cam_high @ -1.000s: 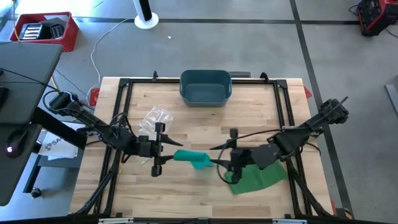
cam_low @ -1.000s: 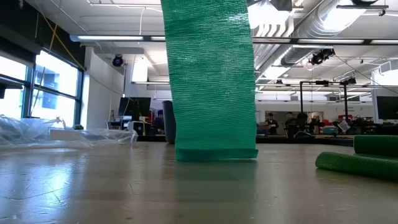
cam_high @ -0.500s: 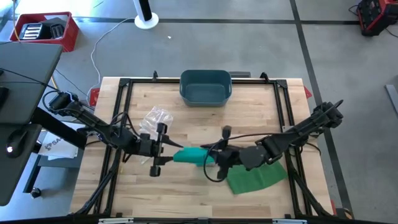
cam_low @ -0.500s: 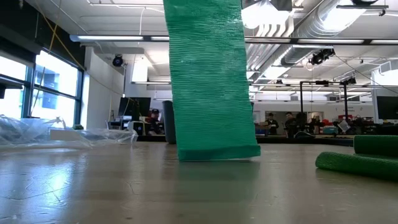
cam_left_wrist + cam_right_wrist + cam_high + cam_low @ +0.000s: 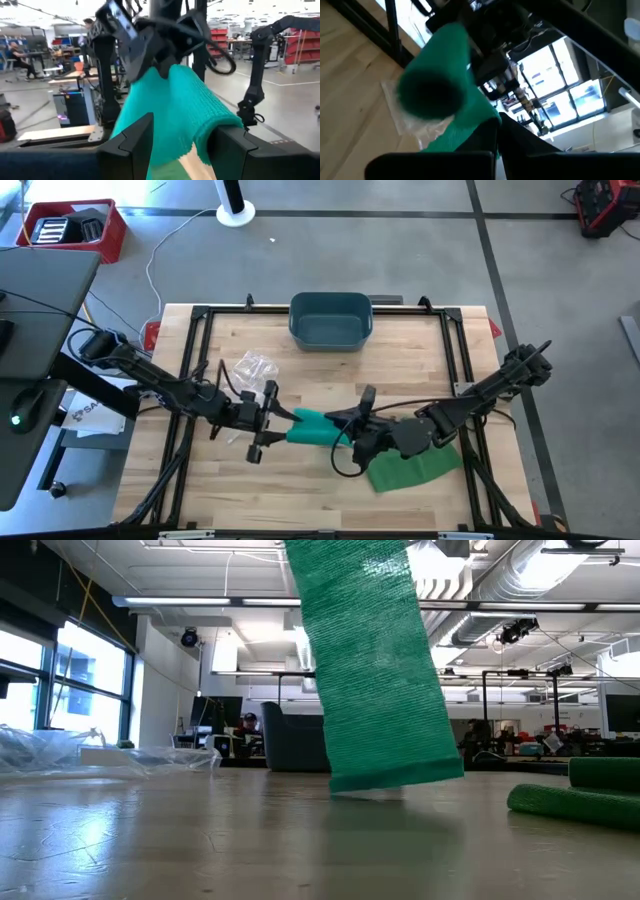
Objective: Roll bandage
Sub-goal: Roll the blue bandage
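Roll sits mid-table, off the wood, held between both grippers. L gripper is part open at roll's end, one finger inside it. R gripper pressed tight on bandage next to roll. Separate green piece lies folded under R arm; a strip hangs tilted above table. Bin at far edge, plastic wrap near L arm.

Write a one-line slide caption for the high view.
Both arms meet mid-table over a green bandage: the left gripper holds the roll, the right gripper is shut on its strip, a teal bin behind.
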Controlling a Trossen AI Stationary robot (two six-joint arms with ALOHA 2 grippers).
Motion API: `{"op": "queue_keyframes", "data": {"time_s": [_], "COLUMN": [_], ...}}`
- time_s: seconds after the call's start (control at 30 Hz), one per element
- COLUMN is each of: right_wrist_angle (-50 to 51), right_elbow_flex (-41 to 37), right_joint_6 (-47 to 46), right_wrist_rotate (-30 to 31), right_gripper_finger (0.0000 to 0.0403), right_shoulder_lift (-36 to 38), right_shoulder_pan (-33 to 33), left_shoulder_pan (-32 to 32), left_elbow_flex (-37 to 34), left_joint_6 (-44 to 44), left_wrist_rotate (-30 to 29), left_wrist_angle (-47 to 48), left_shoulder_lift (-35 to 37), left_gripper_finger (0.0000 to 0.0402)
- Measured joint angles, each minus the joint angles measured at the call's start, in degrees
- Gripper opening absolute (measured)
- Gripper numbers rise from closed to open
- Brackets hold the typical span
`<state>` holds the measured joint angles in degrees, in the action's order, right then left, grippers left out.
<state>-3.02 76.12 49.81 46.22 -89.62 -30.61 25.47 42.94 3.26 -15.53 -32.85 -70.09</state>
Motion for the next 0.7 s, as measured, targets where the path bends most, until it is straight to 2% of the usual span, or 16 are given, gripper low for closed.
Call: {"op": "queue_keyframes", "data": {"time_s": [0.27,0.47,0.7], "right_wrist_angle": [1.30,7.29,12.64], "right_elbow_flex": [0.00,0.00,0.00], "right_joint_6": [-1.84,-10.66,-20.91], "right_wrist_rotate": [0.00,1.36,0.24], "right_gripper_finger": [0.0001,0.0000,0.0000], "right_shoulder_lift": [0.02,0.02,0.02], "right_shoulder_pan": [0.08,0.14,0.24], "left_shoulder_pan": [-0.76,0.13,1.24], "left_elbow_flex": [0.00,0.02,0.00], "left_joint_6": [1.25,4.14,7.10], "left_wrist_rotate": [2.54,2.53,1.27], "left_wrist_angle": [-3.55,-4.60,-6.46], "left_shoulder_lift": [-2.37,-2.12,-2.11], "left_gripper_finger": [0.0158,0.0158,0.0158]}}
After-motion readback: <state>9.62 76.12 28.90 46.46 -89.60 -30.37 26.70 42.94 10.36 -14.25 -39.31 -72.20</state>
